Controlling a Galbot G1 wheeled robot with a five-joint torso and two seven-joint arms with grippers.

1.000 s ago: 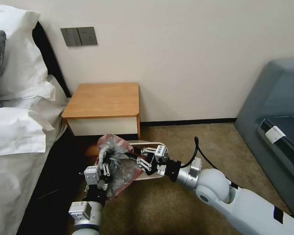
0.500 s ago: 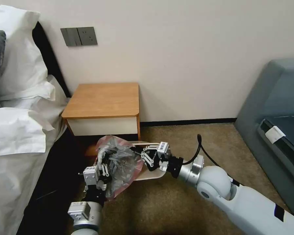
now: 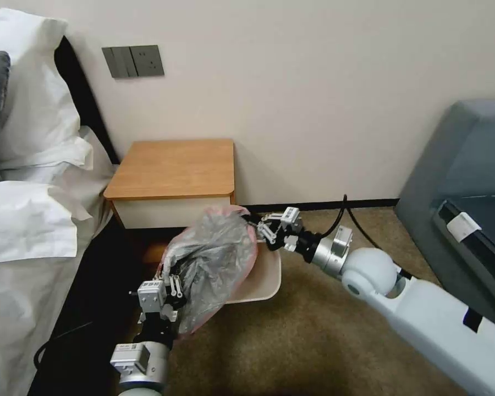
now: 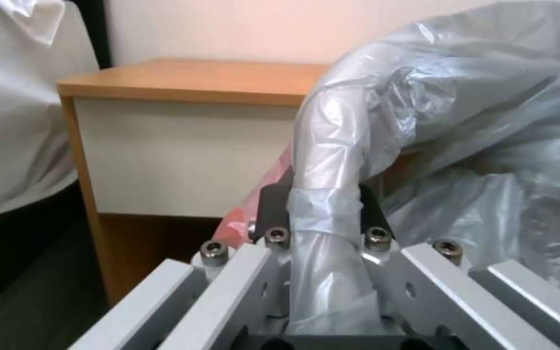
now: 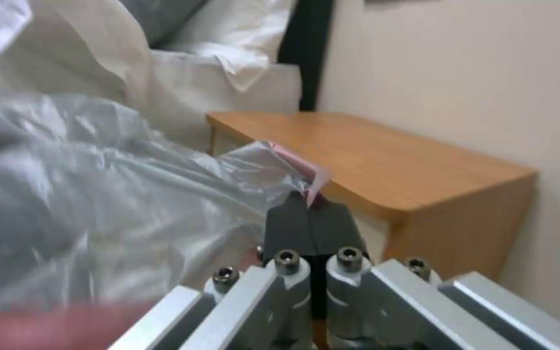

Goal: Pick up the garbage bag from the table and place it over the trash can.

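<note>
I have the garbage bag [image 3: 214, 264] off the worktop [image 3: 173, 168] and held in the air between both arms, low in front of the nightstand and draped over the near-left part of the trash can [image 3: 261, 275], whose cream rim shows to the right of the plastic. My left end effector [image 3: 168, 283] comes up from below at the bag's near edge; in the left wrist view its two dark pads are clamped on a twisted rope of grey film [image 4: 325, 194], with the pinkish-red hem showing just beside them. My right end effector [image 3: 258, 225] sits at the far side of the bag, close to the nightstand's front corner, and in the right wrist view its pads are pressed together on a small pink tab of the hem [image 5: 316, 187]. I judge the two grips are set on opposite sides of the mouth so that pulling them apart spreads the opening wide enough to go around the bin's rim. The film between them looks billowed and domed rather than taut, so I think the mouth is only partly spread and not yet seated over the rim. The bin stands on the carpet [image 3: 324, 341] just in front of the nightstand, with the bed [image 3: 33, 220] to the left.
</note>
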